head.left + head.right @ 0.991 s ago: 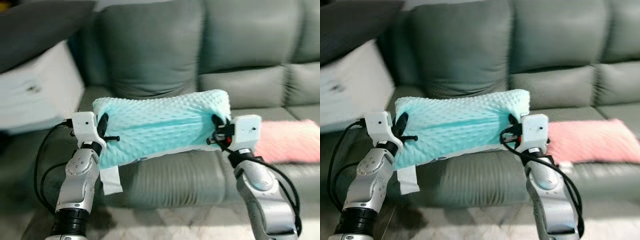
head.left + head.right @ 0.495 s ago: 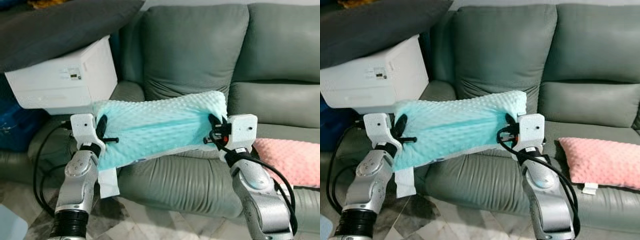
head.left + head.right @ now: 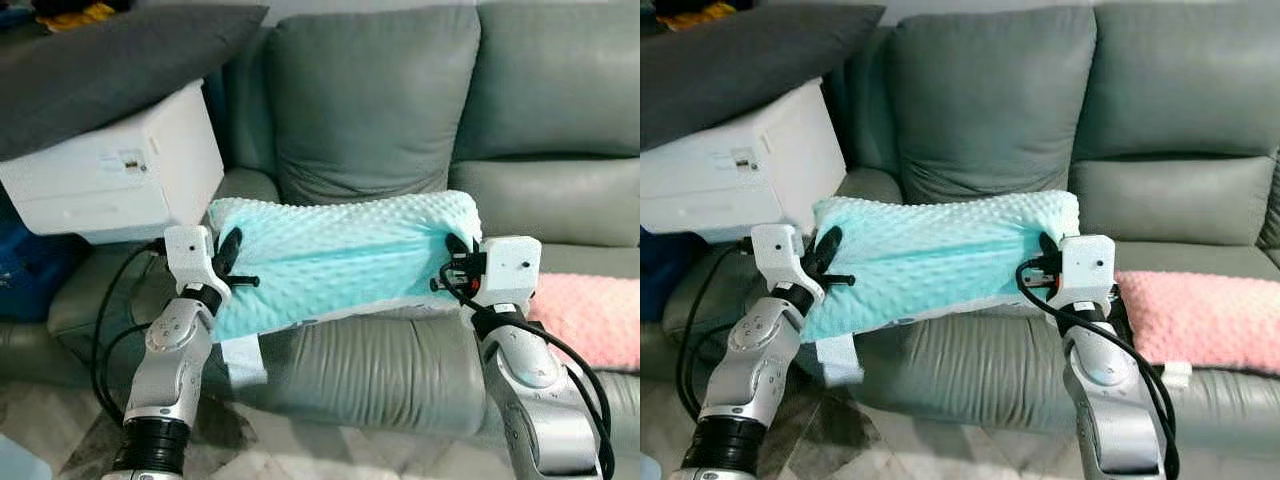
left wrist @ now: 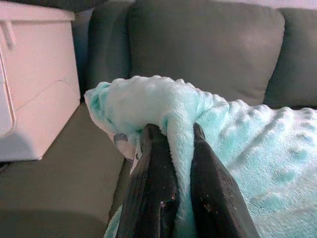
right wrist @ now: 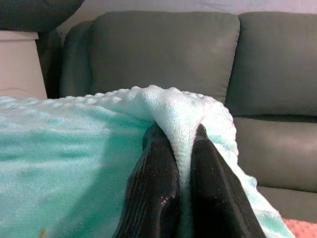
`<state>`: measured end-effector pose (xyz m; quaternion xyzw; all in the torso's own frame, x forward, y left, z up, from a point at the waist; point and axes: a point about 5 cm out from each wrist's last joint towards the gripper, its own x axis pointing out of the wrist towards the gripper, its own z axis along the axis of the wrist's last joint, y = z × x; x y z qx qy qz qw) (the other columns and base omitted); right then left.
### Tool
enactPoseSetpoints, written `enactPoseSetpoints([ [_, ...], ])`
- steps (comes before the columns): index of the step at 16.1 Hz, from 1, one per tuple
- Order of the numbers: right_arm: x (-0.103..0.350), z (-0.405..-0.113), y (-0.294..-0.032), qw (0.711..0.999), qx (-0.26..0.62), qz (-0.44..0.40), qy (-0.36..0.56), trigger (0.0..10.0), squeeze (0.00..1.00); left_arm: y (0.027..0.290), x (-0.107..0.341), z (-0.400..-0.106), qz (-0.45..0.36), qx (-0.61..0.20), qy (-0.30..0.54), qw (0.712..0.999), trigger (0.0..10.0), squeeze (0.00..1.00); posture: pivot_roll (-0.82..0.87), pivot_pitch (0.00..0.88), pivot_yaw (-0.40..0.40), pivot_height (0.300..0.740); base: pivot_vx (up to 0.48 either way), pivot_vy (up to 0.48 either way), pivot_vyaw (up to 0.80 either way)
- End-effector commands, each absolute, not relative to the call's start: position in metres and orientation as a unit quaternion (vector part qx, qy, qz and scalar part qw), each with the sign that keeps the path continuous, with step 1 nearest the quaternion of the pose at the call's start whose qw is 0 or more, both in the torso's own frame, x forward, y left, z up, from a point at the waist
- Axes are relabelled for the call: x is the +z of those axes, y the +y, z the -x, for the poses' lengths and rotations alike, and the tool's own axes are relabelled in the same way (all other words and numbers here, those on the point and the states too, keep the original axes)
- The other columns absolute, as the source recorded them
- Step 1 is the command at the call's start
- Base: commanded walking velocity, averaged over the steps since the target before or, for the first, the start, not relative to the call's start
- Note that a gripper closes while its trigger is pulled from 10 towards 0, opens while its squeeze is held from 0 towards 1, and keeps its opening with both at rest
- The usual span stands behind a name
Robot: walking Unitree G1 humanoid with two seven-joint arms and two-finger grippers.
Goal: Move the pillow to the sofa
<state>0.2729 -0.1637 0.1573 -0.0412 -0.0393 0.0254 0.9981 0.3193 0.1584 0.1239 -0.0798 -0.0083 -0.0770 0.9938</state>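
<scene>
Across the middle of the head views, your two grippers held the pillow (image 3: pixel 340 255) up between them, in front of the sofa (image 3: pixel 400 110) and over the front edge of its seat cushion. It was a mint-green, bumpy-textured pillow, stretched lengthwise from centre-left to centre-right of the frame, with a white tag (image 3: pixel 245 358) hanging from its lower left corner.

Your left gripper (image 3: pixel 228 262) sat at the pillow's left end, at centre-left of the frame. In the left wrist view its jaws were closed on a fold of the mint fabric, one black finger (image 4: pixel 151 183) on each side of the pinched ridge. Your right gripper (image 3: pixel 456 262) sat at the pillow's right end, at centre-right. The right wrist view showed the same thing there: jaws clamped on a raised fold of the pillow, with the fingers (image 5: pixel 153 183) pressed against the fabric.

Behind the pillow, the grey-green sofa filled the upper and right parts of the frame. A white box (image 3: pixel 120 165) rested at the upper left, on the sofa's left arm, with a dark grey cushion (image 3: pixel 110 60) lying on top of it. A pink pillow (image 3: pixel 590 315) lay on the sofa seat at the right edge of the frame, just beside your right arm.
</scene>
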Motion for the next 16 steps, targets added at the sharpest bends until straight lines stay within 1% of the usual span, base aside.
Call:
enactPoseSetpoints([
  [1, 0.166, -0.2717, -0.1636, 0.997, 0.021, 0.041, -0.059, 10.0, 0.0, 0.1614, 0.129, -0.3217, 0.078, -0.075, -0.015, 0.994, 10.0, 0.0, -0.17, 0.017, 0.091, 0.74, 0.409, 0.0, 0.0],
  [10, 0.1663, -0.2722, -0.163, 0.997, 0.024, 0.04, -0.059, 10.0, 0.0, 0.1614, 0.1264, -0.3206, 0.081, -0.078, -0.01, 0.994, 10.0, 0.0, -0.17, 0.019, 0.088, 0.74, 0.413, 0.0, 0.0],
  [16, 0.1652, -0.272, -0.1624, 0.997, 0.026, 0.039, -0.056, 10.0, 0.0, 0.1646, 0.1222, -0.3196, 0.083, -0.07, 0.001, 0.994, 10.0, 0.0, -0.16, 0.019, 0.09, 0.74, 0.0, 0.0, 0.0],
])
